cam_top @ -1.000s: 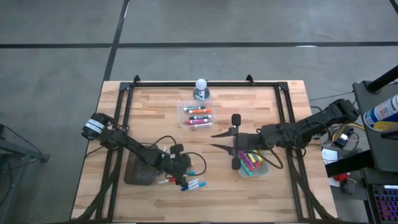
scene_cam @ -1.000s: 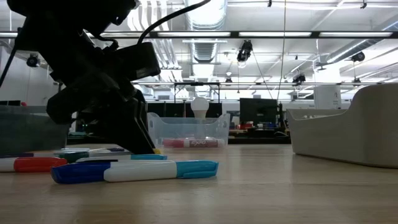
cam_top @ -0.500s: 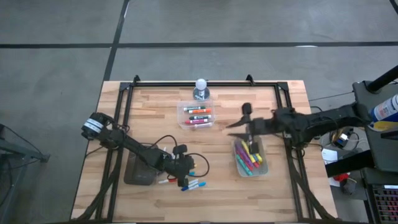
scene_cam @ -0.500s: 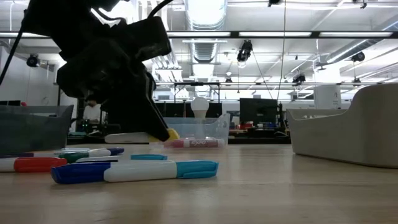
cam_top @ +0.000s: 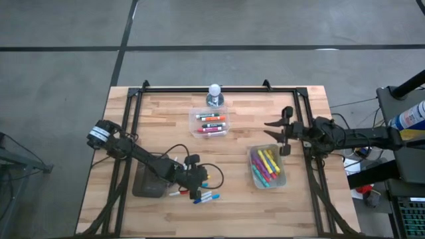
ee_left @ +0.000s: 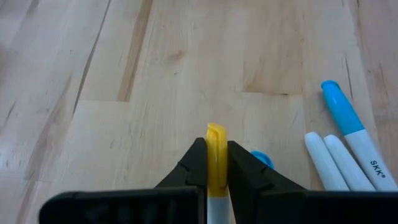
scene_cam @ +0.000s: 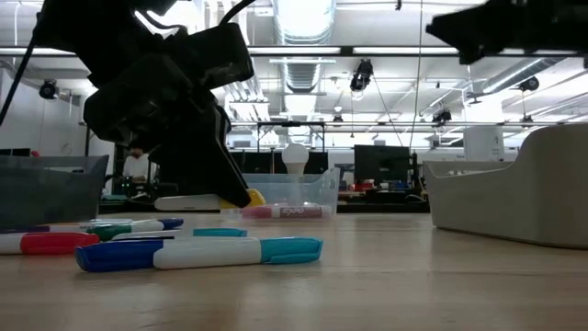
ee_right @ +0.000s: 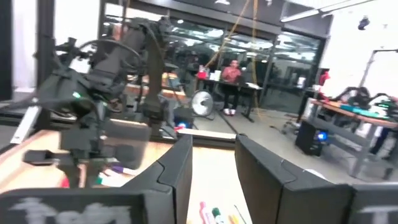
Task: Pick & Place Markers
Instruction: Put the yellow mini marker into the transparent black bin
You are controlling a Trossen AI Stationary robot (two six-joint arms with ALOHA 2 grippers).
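Wooden table (cam_top: 166, 123), near edge: left gripper (ee_left: 216, 163) clenched on yellow marker (ee_left: 216, 143), lifted clear since a second ago. Right gripper (cam_top: 277, 131) released, empty, withdrawn from filled tub (cam_top: 267, 166) toward right edge; next drop-off pending.

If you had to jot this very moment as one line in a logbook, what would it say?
left gripper: shut on yellow-capped marker, just above wooden table | right gripper: open, empty, raised beyond clear plastic tub of markers

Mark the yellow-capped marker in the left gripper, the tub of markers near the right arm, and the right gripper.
yellow-capped marker (ee_left: 216, 149): left wrist view, on its yellow cap.
tub of markers (cam_top: 252, 176): high view, on its clear rim.
right gripper (cam_top: 269, 130): high view, between its open fingertips.
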